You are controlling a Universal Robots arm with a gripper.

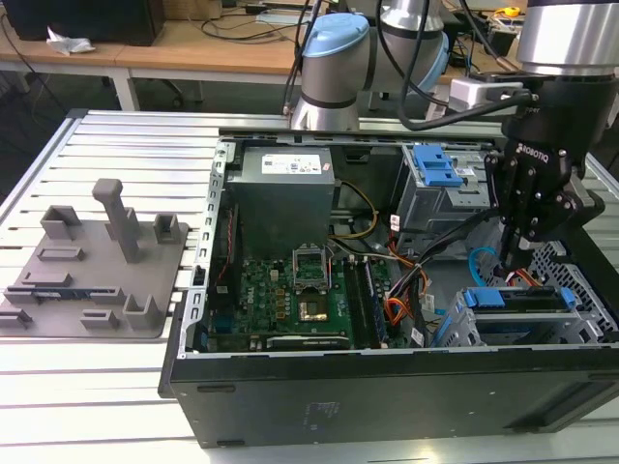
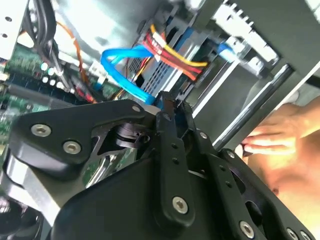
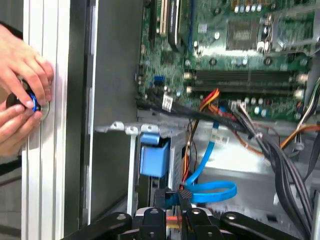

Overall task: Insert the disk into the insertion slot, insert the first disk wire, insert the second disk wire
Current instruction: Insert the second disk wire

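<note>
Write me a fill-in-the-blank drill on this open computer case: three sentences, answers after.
1. The disk sits inside the insertion slot, framed by a ___ caddy.
2. The gripper holds the dark ___ of the light-blue second disk wire.
3. Beside the case, a person's ___ touch the aluminium rail.
Missing: blue; plug; hands.

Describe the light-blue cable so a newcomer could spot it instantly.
Look inside the open computer case, at the corner on the exterior view's right holding the blue-framed disk. The thin, flat light-blue cable loops beside it; neighbouring wires are orange, red or black.
</note>
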